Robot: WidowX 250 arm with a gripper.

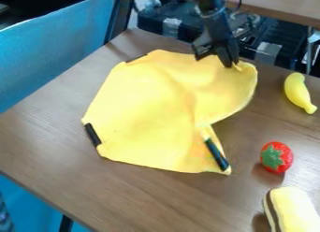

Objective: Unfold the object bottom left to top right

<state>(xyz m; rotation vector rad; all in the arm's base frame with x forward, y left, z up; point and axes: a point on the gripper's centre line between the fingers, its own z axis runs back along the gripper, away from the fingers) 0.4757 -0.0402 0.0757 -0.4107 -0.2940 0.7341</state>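
The black robot hand hangs down from the top of the camera view, right of centre, over the far edge of a broad yellow cloth. How far open it is I cannot tell, nor whether it has hold of the fabric; the dark parts run together there. A small pucker of the cloth stands up just beside its tip, on the right of the view.

From the hand, the cloth spreads toward the near side and the left of the view, over the middle of the brown wood-grain bench. Its upper right part makes a rounded lobe below and beside the hand. Under that lobe the edge cuts inward to a notch, then runs down to the lower right corner. A short black strip lies along that corner's edge, and another black strip sits at the lower left edge. Soft creases run from near the hand toward the notch.

Farther out, right of the cloth, a yellow toy banana lies near the far side. Nearer are a red toy strawberry with a green top and, at the lower right, a pale yellow, rounded object with a dark stripe.
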